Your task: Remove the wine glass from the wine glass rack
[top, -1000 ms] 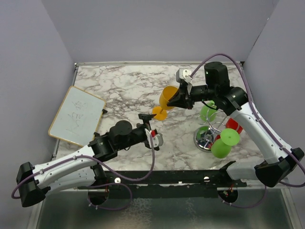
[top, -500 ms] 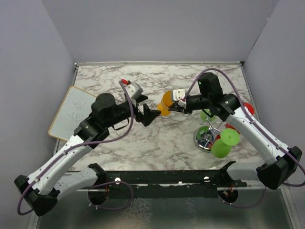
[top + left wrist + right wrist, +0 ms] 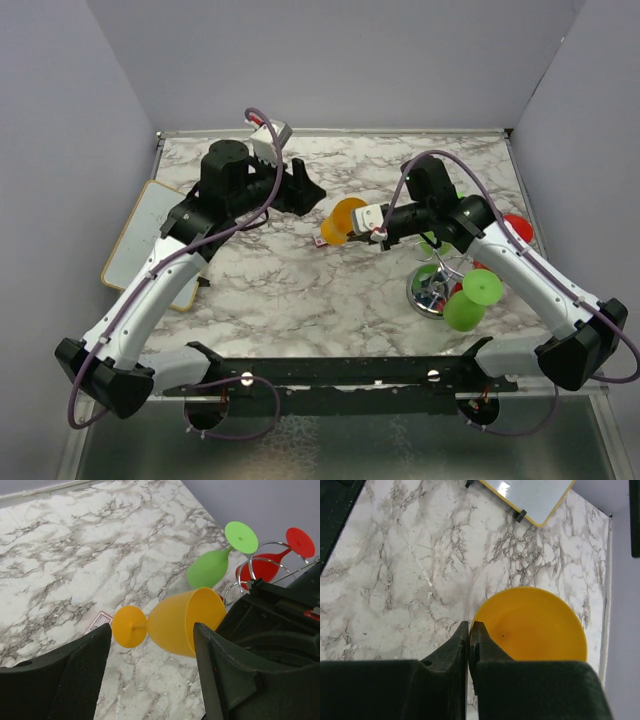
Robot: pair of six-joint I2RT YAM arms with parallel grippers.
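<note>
An orange wine glass (image 3: 343, 222) hangs tipped on its side over the middle of the table, foot to the left. My right gripper (image 3: 376, 226) is shut on its rim; in the right wrist view one finger sits inside the bowl (image 3: 535, 625) and the other outside, my right gripper (image 3: 469, 628) pinching the wall. My left gripper (image 3: 308, 190) is open just behind and left of the glass. In its wrist view the orange wine glass (image 3: 182, 622) lies beyond my left gripper (image 3: 152, 632), touching neither finger. The wine glass rack (image 3: 447, 268) stands at the right.
Two green glasses (image 3: 472, 298) (image 3: 437, 238) and a red one (image 3: 516, 227) hang on the rack, the green glass (image 3: 209, 569) and red glass (image 3: 262, 568) also showing in the left wrist view. A whiteboard (image 3: 130, 262) lies at the table's left edge.
My left arm swung up and to the back left, coming in beside the glass with its jaws narrowing a little. My right arm carried the orange glass lower.
</note>
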